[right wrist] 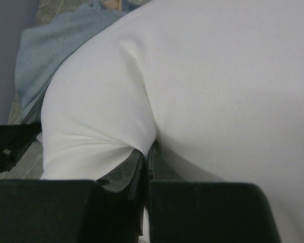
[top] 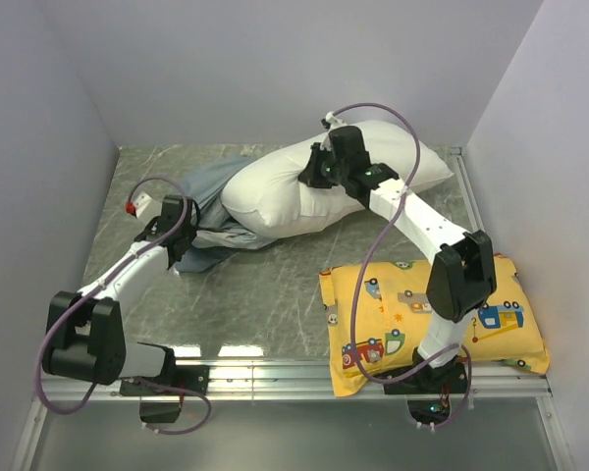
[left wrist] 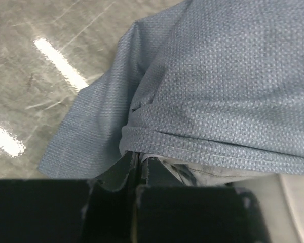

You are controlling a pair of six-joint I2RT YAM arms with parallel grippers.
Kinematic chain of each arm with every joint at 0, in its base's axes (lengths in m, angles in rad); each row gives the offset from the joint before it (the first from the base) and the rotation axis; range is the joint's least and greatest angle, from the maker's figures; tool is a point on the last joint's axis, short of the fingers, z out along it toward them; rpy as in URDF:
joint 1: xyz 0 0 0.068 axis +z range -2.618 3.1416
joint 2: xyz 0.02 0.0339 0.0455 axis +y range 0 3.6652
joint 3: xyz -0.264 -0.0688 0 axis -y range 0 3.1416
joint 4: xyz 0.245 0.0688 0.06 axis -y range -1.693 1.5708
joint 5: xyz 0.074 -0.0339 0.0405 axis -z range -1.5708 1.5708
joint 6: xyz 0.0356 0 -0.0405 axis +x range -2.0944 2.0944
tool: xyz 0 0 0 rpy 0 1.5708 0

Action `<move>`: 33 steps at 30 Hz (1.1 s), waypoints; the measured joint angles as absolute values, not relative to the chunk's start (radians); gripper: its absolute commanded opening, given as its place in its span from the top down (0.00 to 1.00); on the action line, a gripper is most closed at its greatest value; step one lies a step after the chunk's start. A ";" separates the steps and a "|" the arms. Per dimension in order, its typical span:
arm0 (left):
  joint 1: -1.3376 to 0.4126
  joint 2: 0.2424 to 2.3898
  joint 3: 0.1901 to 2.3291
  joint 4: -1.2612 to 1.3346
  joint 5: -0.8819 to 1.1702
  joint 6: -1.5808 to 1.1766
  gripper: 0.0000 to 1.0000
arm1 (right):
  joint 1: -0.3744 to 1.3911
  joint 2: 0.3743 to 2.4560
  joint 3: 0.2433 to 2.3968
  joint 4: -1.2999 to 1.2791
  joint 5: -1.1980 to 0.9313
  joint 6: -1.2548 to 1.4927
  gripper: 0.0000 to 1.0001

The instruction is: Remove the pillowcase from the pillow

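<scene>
Top view: pillowcase (top: pixel 208 201) is bunched at the left end of the pillow (top: pixel 294 191), mid-left on the surface (top: pixel 255 294). The pillow lies far-centre, mostly bare white. Left hand (top: pixel 187 234) sits at the near edge of the cloth heap, right hand (top: pixel 319 172) on the pillow's top. Yellow printed pillow (top: pixel 432 314) is near right, well apart.

Left wrist: left hand (left wrist: pixel 138 161) is pressed together, pinching a fold at the pillowcase (left wrist: pixel 218 86) hem. Cloth is blue-grey with a fine dotted weave and a stitched edge; no stripes show here. Looks light and limp, likely to drag and bunch rather than slide clean. The hem is the best hold: doubled cloth, less slip.

Right wrist: right hand (right wrist: pixel 147 154) is pressed together, pinching a pucker of the pillow (right wrist: pixel 218 91) skin. Pillow is plump, smooth and white. Probably light but bulky, and it will squash under pull. Pillowcase (right wrist: pixel 45 66) shows at far left.
</scene>
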State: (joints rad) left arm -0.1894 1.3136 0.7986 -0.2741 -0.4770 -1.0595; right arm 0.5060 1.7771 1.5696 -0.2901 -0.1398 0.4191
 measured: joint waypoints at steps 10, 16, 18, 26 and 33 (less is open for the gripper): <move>-0.152 1.441 0.872 -0.265 -0.469 -1.033 0.99 | 0.474 1.601 1.409 -0.292 -0.200 0.416 1.00; -0.099 1.531 0.970 -0.263 -0.467 -1.038 0.99 | 0.448 1.441 1.320 -0.324 -0.232 0.392 1.00; -0.069 1.552 0.976 -0.252 -0.459 -1.043 1.00 | 0.442 1.397 1.315 -0.343 -0.242 0.387 1.00; -0.002 1.619 1.009 -0.251 -0.421 -1.059 0.99 | 0.392 1.288 1.316 -0.361 -0.301 0.397 1.00; -0.003 1.594 0.992 -0.214 -0.385 -1.035 1.00 | 0.314 1.329 1.410 -0.329 -0.270 0.457 1.00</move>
